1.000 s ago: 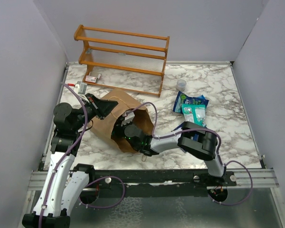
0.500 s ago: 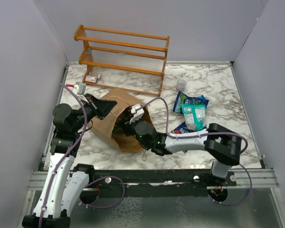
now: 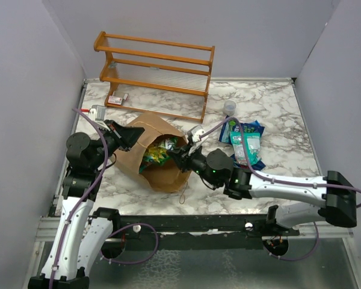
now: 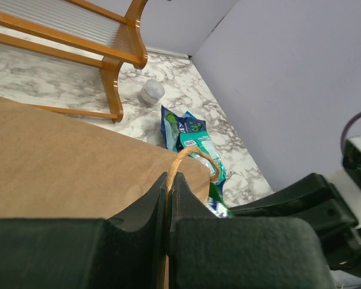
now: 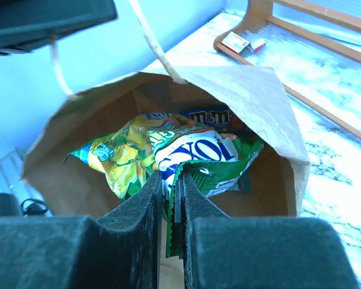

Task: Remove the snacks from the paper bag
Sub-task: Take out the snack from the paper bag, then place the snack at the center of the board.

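Right wrist view, our right gripper pinched shut on a green packet, paper bag gaping beyond the fingertips, left gripper clamped on its handle.

My left arm, in the lower left of the top view, wears smooth white shells broken by rounded black joint housings, with a thin purple cable looping along it. My right arm, across the lower right, is built alike: white links, a boxy black elbow block and its own purple lead. In both wrist views my fingers are thick, matte black, curved wedges, and the right arm's pair looks the same.
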